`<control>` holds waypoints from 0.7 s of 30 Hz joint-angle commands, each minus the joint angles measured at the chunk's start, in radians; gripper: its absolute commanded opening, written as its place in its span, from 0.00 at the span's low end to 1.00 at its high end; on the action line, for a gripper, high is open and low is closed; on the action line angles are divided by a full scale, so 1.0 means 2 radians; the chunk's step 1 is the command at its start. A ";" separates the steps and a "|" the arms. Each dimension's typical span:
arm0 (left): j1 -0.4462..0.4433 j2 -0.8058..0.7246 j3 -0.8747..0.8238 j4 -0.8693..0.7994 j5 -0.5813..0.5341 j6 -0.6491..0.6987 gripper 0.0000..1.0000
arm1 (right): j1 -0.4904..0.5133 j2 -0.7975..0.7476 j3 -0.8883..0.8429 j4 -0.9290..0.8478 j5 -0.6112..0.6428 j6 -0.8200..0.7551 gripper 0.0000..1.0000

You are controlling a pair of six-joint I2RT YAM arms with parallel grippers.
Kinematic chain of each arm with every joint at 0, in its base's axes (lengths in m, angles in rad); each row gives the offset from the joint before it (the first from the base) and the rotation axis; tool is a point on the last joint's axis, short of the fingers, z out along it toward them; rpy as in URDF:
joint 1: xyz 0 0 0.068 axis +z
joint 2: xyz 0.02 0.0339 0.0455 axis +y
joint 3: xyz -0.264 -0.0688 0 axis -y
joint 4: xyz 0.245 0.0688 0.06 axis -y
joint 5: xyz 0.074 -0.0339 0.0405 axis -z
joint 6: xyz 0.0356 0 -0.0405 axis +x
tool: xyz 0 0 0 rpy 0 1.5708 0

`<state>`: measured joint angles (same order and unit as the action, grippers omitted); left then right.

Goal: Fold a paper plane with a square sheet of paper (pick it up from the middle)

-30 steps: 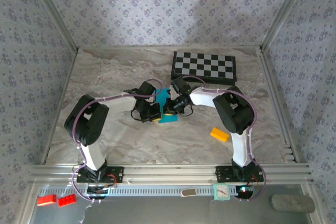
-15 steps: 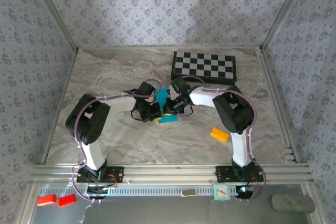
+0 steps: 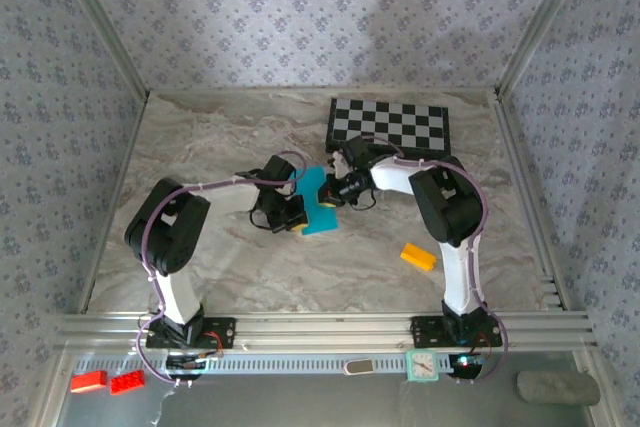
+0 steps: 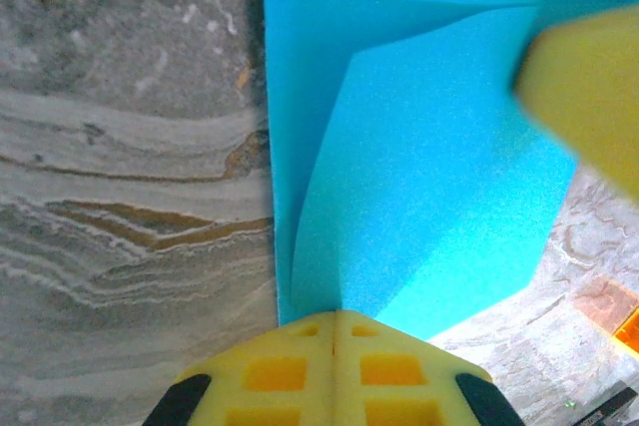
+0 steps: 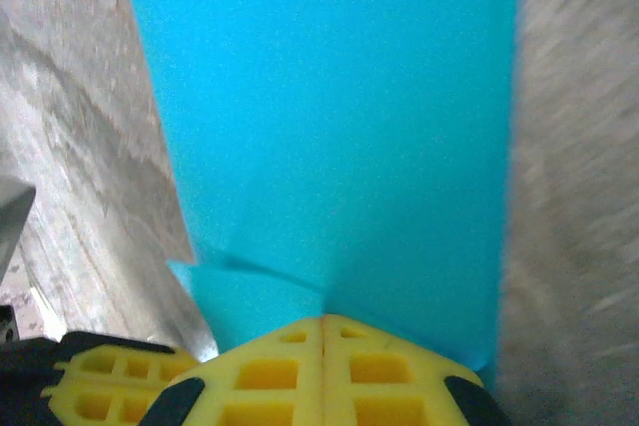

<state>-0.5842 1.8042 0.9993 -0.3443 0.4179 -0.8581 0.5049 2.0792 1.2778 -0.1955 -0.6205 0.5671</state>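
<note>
The square sheet of paper point(image 3: 320, 209) is bright cyan, folded narrower, and lies flat on the marble table between the two arms. My left gripper point(image 3: 298, 219) is shut, its yellow tips point(image 4: 334, 318) resting on the near edge of the paper point(image 4: 419, 177) where a raised flap meets a crease. My right gripper point(image 3: 333, 190) is also shut, its tips point(image 5: 322, 318) pressing down on the paper point(image 5: 339, 117) beside a short crease. The right gripper's yellow finger point(image 4: 589, 87) blurs into the left wrist view. The left gripper's fingers point(image 5: 110, 376) show at the right wrist view's lower left.
A chessboard point(image 3: 390, 127) lies at the back right, just behind the right gripper. A small yellow-orange block point(image 3: 418, 257) sits on the table right of the paper. Metal frame rails point(image 3: 320, 327) bound the table front and sides.
My right gripper has slid toward the back of the table along the paper, uncovering more cyan. The left gripper has stayed where it was. Both stay shut.
</note>
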 commanded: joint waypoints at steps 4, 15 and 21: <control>0.004 0.026 -0.003 -0.103 -0.034 0.008 0.00 | -0.042 0.011 0.022 -0.021 0.115 -0.020 0.01; 0.005 0.027 0.022 -0.101 -0.026 0.018 0.00 | -0.008 -0.078 -0.038 0.042 0.075 0.003 0.02; 0.006 0.027 0.032 -0.099 -0.019 0.025 0.00 | 0.027 -0.042 -0.038 0.051 0.051 0.020 0.02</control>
<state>-0.5800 1.8217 1.0561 -0.4545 0.4072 -0.8284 0.5423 1.9591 1.2121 -0.0990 -0.4873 0.5800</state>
